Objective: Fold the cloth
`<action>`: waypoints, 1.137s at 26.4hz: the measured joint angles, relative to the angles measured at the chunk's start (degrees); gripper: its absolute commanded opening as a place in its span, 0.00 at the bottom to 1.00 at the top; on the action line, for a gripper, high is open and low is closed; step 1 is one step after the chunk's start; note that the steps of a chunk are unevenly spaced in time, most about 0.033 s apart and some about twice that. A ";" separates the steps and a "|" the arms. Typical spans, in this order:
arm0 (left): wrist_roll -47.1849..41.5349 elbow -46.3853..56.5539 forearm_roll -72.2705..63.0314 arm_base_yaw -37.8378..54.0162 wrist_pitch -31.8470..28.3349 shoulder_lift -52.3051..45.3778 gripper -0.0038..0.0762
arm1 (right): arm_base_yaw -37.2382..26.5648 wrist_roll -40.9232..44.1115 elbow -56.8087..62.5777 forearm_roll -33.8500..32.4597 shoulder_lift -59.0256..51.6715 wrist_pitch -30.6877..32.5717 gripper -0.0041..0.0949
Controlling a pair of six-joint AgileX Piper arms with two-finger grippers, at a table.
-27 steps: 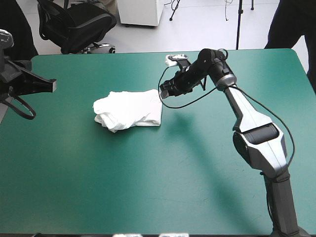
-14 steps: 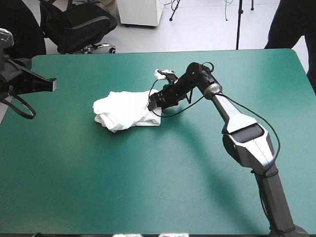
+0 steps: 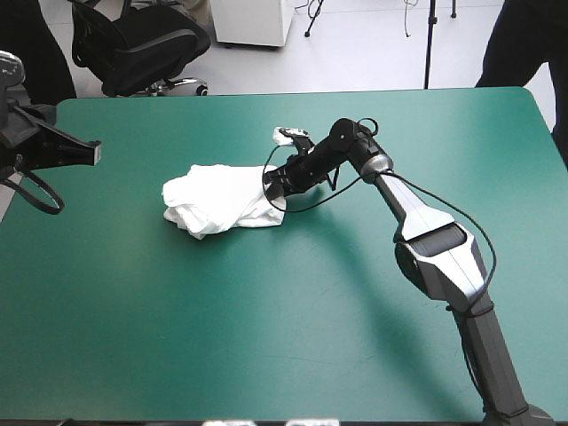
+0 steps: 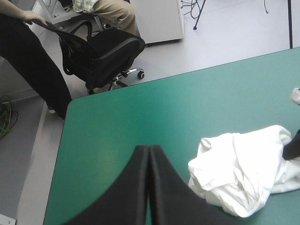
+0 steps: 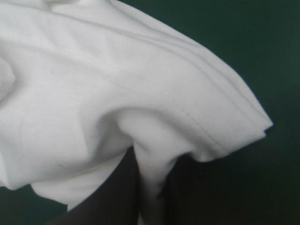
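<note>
Robotics lab or test room with an office feel. A tabletop (image 3: 222,337) with a teal-green cover carries a grey-and-black robot arm (image 3: 448,253). Beyond the tabletop's far left corner stands a black wheeled office chair (image 3: 146,44). Beyond its far edge, a white cabinet (image 3: 253,22) and a thin black stand (image 3: 429,44) rise from a pale, smooth floor (image 3: 355,53). Loose cables (image 4: 8,117) lie coiled on the floor off the tabletop's left edge.

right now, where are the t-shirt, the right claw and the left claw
T-shirt (image 3: 222,197): high view, middle of the white bundle.
right claw (image 3: 274,182): high view, tips pinching the T-shirt's edge.
left claw (image 4: 149,151): left wrist view, tip where the shut fingers meet.
</note>
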 measured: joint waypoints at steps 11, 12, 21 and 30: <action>0.19 0.00 -0.06 0.00 0.00 0.00 0.03 | -0.42 4.81 -0.53 -13.07 -2.36 1.79 0.04; 0.19 0.00 -0.12 0.00 0.00 0.00 0.03 | -1.23 5.21 0.01 -14.75 -3.07 2.06 0.04; 0.19 0.00 -0.22 -2.06 0.61 0.00 0.03 | -13.67 6.18 15.55 -27.36 -14.34 2.57 0.04; -0.70 0.00 -0.95 -2.23 1.40 0.00 0.03 | -34.45 5.68 45.32 -38.29 -37.21 2.83 0.04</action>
